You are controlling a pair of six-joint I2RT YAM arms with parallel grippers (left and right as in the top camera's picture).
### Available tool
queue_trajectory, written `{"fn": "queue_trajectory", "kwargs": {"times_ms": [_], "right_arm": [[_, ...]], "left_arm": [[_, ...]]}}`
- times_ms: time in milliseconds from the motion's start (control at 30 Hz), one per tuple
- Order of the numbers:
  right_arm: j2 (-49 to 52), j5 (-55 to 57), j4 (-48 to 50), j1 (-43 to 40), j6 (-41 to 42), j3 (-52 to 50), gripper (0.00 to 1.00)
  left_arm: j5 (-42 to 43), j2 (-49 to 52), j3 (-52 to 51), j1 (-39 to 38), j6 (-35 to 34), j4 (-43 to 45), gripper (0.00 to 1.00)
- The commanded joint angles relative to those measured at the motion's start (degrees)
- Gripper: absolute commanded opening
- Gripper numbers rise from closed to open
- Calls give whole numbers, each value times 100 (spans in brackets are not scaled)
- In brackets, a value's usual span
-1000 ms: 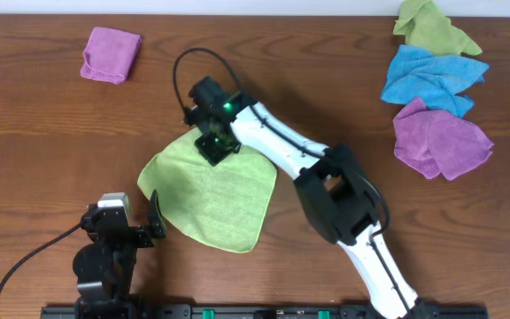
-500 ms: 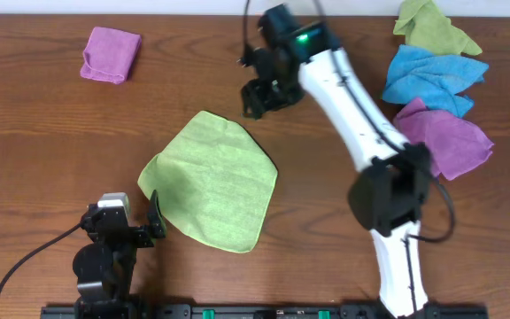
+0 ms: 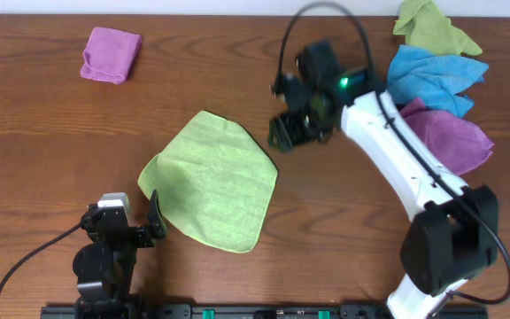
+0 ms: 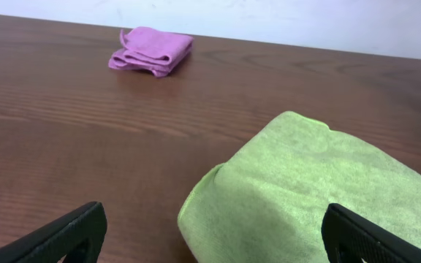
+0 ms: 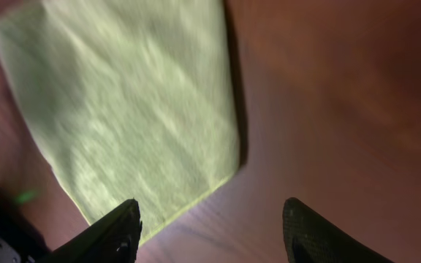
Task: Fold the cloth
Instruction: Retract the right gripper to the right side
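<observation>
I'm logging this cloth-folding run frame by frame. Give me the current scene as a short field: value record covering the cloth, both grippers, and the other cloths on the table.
cloth: green cloth lying flat on the table, one edge turned over, touched by neither gripper
right gripper: right gripper open, empty, above bare wood beside the cloth's upper right
left gripper: left gripper open, empty, at the cloth's lower left edge
folded cloth: purple folded cloth, far left
pile: unfolded cloths, far right: green, blue, purple
</observation>
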Motion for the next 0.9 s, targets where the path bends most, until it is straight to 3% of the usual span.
{"fn": "queue_trajectory", "kwargs": {"times_ms": [0,100,267,500,767,833,867], "right_arm": [[-299,-328,111,44,223,-476,63],[-570,-125,101,98,232,-448,64],[-1873,1294,-227,31,122,-461,70],[-3265,1606,-916,-129,-339,-643,78],[-3893,1600,-1303,-129,-339,-809,84],[-3899,1598,-1357,-127,-337,-809,84],[-3899,1600,-1375,-118,-339,-809,85]], "left_arm": [[17,-33,-125,31,-63,-37,95],[17,-33,-125,31,-63,-37,95],[15,-33,-125,31,-63,-37,95],[17,-33,-125,31,-63,-37,95],[24,-33,-125,31,-68,7,95],[431,-33,-125,31,-507,-15,95],[953,-33,-125,31,-1187,-9,95]]}}
